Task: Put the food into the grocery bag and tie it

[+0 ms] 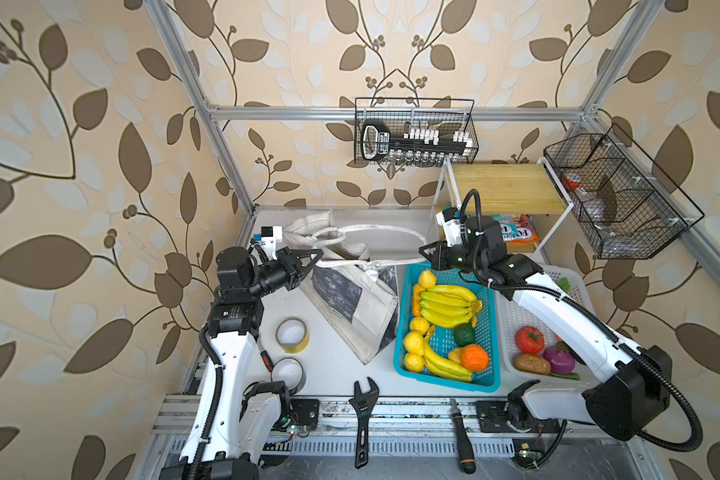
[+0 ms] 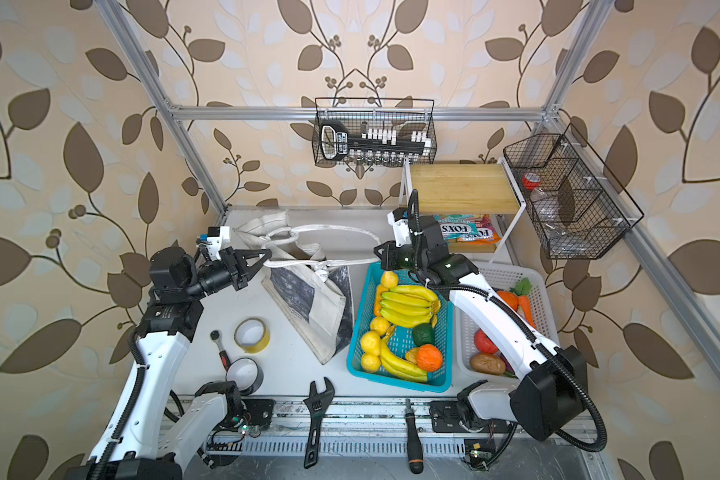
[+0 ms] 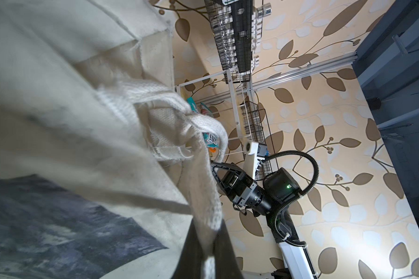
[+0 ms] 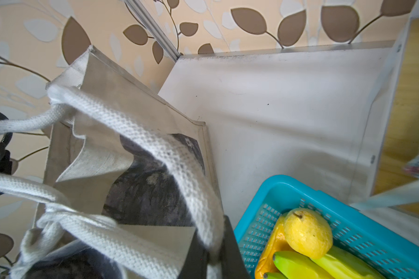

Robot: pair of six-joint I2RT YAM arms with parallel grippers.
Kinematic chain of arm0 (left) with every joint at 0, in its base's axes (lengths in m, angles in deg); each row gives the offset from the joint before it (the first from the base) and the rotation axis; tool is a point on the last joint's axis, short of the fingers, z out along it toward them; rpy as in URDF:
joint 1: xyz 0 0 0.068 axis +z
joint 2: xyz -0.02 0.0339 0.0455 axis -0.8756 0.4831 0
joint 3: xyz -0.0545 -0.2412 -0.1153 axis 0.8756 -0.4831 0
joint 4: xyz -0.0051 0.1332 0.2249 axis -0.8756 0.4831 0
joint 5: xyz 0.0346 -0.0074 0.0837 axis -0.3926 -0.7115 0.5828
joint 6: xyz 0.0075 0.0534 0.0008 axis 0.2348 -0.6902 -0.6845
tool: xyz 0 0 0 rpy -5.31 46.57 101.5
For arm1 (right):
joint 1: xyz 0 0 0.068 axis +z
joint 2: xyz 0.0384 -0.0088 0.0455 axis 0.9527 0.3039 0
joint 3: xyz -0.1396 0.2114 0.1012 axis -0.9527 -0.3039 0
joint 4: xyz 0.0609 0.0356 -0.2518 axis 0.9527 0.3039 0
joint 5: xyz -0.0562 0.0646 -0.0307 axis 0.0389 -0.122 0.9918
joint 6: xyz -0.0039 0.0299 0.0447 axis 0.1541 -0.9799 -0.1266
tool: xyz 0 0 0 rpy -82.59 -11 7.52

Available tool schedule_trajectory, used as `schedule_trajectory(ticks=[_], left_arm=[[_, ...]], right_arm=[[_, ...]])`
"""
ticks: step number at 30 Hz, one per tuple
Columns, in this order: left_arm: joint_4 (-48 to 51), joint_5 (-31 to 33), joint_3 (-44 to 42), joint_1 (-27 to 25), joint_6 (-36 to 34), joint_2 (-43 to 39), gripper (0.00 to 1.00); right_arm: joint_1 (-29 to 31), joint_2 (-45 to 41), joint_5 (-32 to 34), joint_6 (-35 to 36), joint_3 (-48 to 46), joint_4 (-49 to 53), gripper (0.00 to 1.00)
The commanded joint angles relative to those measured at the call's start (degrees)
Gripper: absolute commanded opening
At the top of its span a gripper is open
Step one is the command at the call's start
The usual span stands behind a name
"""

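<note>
Your left gripper (image 1: 317, 257) and right gripper (image 1: 423, 251) are each clamped on the handles (image 1: 383, 227) of the grocery bag (image 1: 362, 316); the webbing looks soft, limp and light, so grip mid-strap and pull evenly

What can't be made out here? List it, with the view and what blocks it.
- Inside the grocery bag: both top views, its own slumped fabric covers it.
- Whether the handles are knotted: both wrist views, straps blurred and overlapping.
- Part of the white basket's contents: both top views, the right arm covers it.
</note>
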Motion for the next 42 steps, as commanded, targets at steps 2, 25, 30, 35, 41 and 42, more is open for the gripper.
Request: schedule_trajectory(ticks=[2,25,30,35,41,42], left_arm=[[-1.55,4.29,6.46,9.21,-5.35,0.61,0.00],[10.04,5.33,-2.63,8.91,-16.10,-0.15,0.00],[10.14,9.27,-4.39,1.74,-17.60,0.00,0.00],[9.02,11.82,-2.63,-6.83,-16.93,2.25,0.00],[12.54,14.40,-1.07,-6.93,-19.38,0.94,0.01],[12.77,14.42,-0.89,-6.94,-19.56,0.68,0.04]], right_arm=[[-7.96,2.46,19.51,4.44,4.38,13.26,0.00],[-1.51,5.57,12.96,2.96,3.26,6.24,0.00],[4.73,9.21,12.37,0.84,1.54,2.35,0.00],[9.99,12.01,9.47,-0.94,2.59,-1.41,0.00],[10.76,8.76,8.87,-1.46,3.91,-3.89,0.05],[10.74,8.38,9.46,-1.41,3.91,-3.77,0.08]])
